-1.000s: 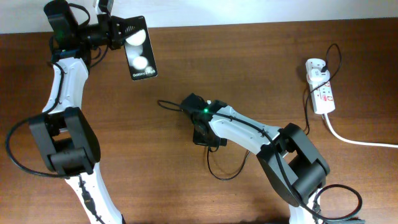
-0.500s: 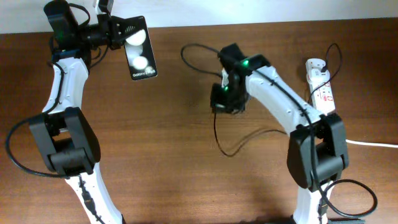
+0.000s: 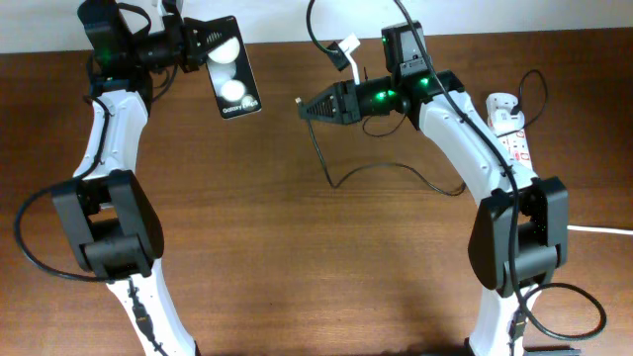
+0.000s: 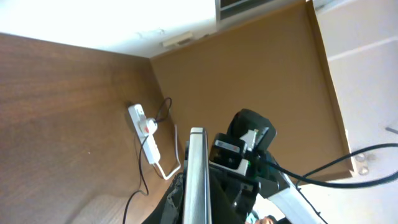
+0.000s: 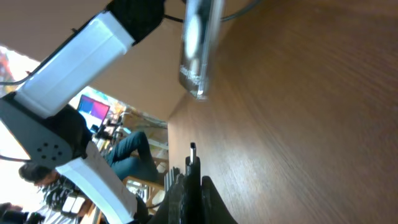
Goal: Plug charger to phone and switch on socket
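My left gripper (image 3: 198,44) is shut on the top end of the black phone (image 3: 234,81), holding it above the table's far left, white patches and text showing. The left wrist view shows the phone (image 4: 196,180) edge-on between the fingers (image 4: 196,208). My right gripper (image 3: 315,106) is shut on the charger's plug end (image 3: 299,101), its tip pointing left at the phone with a gap between them. In the right wrist view the plug tip (image 5: 192,150) sticks out of the shut fingers (image 5: 190,177) below the phone (image 5: 198,50). The thin black cable (image 3: 396,173) loops across the table to the white socket strip (image 3: 514,143).
A white adapter (image 3: 501,103) sits at the strip's far end. The strip's thick white cord (image 3: 574,225) runs off the right edge. The strip also shows in the left wrist view (image 4: 149,137). A white wall borders the table's far edge.
My right arm has risen from the table's middle and swung up and left, carrying the plug end level with the phone. My left gripper has shifted the phone slightly right.
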Motion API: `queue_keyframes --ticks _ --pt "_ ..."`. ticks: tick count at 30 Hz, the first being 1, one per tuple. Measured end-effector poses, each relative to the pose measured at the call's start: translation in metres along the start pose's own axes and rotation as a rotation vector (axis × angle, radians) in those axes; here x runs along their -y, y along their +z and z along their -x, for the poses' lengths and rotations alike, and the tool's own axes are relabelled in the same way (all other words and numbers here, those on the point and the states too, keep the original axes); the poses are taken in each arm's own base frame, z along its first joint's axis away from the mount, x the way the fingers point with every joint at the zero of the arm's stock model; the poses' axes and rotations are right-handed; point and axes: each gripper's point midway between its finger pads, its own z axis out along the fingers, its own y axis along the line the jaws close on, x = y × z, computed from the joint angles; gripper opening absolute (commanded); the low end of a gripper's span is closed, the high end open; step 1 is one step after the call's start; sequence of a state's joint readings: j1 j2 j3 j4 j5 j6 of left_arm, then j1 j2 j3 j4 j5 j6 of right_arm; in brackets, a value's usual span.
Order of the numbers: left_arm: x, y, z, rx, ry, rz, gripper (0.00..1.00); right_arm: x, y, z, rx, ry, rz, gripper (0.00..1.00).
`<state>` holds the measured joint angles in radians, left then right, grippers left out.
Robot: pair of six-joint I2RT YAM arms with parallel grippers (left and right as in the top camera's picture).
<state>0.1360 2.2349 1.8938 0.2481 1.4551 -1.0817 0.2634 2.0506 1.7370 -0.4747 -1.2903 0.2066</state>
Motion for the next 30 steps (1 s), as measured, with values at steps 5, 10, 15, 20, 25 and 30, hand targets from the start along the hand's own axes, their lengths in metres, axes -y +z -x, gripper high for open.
queue_keyframes --ticks 5,10,15,20,25,30 --pt "-0.001 0.000 0.003 0.016 -0.004 0.008 0.00 0.026 0.013 -0.018 -0.047 0.047 0.181 0.04" --pt "-0.003 0.006 0.016 0.088 0.041 0.038 0.00 0.022 0.012 -0.016 -0.048 0.022 0.208 0.04" --pt "0.003 0.040 0.031 0.194 0.064 0.059 0.00 0.020 0.011 -0.012 -0.039 -0.033 0.216 0.04" --pt "0.006 0.043 0.039 0.241 0.018 0.056 0.00 0.019 0.012 0.013 -0.001 -0.036 0.180 0.04" --pt "0.009 0.046 0.035 0.221 0.004 0.040 0.00 0.022 0.013 0.020 0.013 0.094 0.152 0.04" --pt "0.013 0.059 0.027 0.185 0.004 0.026 0.00 0.019 0.019 0.019 0.005 0.091 0.157 0.04"
